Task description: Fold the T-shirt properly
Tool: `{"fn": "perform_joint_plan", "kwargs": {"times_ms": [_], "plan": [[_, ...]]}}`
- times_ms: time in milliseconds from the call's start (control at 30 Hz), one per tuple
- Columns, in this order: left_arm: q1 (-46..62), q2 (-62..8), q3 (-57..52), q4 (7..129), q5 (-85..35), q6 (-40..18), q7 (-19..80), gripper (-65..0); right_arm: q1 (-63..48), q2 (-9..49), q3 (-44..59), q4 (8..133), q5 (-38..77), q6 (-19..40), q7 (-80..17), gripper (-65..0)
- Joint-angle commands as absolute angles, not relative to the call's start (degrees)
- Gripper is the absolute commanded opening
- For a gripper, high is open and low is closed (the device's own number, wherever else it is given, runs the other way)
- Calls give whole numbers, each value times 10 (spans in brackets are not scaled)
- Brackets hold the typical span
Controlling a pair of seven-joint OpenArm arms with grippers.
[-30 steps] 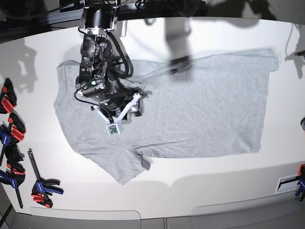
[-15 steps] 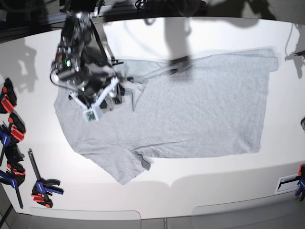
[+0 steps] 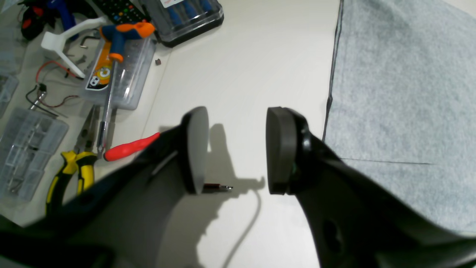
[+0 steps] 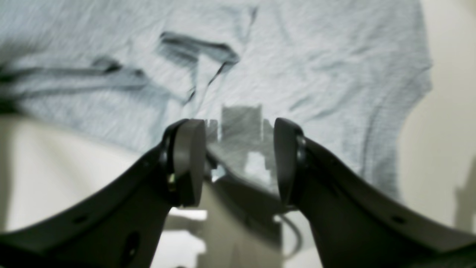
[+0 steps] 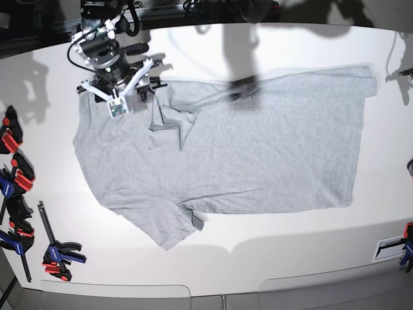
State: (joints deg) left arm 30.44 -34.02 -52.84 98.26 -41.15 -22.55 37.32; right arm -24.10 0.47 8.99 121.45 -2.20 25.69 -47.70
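Observation:
The light grey T-shirt lies spread on the white table, plain side up, with its sleeves at the left. A small rumpled fold stands near its upper left. My right gripper hovers over the shirt's upper left shoulder. In the right wrist view it is open and empty above wrinkled grey cloth. My left gripper is open and empty over bare table, just right of the shirt's hem. The left arm is out of the base view.
Red, blue and black clamps line the table's left edge, and another is at the right. In the left wrist view lie a red-handled screwdriver, yellow pliers and clear plastic boxes.
My right arm has moved up and to the left, from the shirt's chest area to its upper left shoulder. A small fold of cloth has been pulled up near the collar.

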Motion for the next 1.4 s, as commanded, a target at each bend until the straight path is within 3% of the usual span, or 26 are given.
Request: {"fn": "perform_joint_plan", "kwargs": {"times_ms": [0,300,467,733,833,967,1133,1300,1367], "plan": [[305,-354,-535,990,-416,-225,356,-420,-235,11,79,1222,-22,246,-465,-370],[305,-354,-535,990,-416,-225,356,-420,-205,37,-43,1155,-116,194,-483,-365],[305,-354,-535,990,-416,-225,356,-420,-195,36,-53,1095,-118,194,-484,-273],[305,-354,-535,990,-416,-225,356,-420,-179,36,-53,1092,-118,192,-484,-274],[305,-354,-535,990,-416,-225,356,-420,-173,36,-53,1092,-118,192,-488,-291],[305,-354,-535,990,-416,-225,356,-420,-171,37,-53,1092,-118,193,-500,-406],[305,-354,-535,990,-416,-225,356,-420,-172,37,-53,1092,-118,193,-507,-406],[305,-354,-535,990,-416,-225,358,-420,-172,36,-53,1089,-99,193,-505,-292],[305,-354,-535,990,-416,-225,358,-420,-171,36,-53,1082,-100,192,-504,-290]]}}
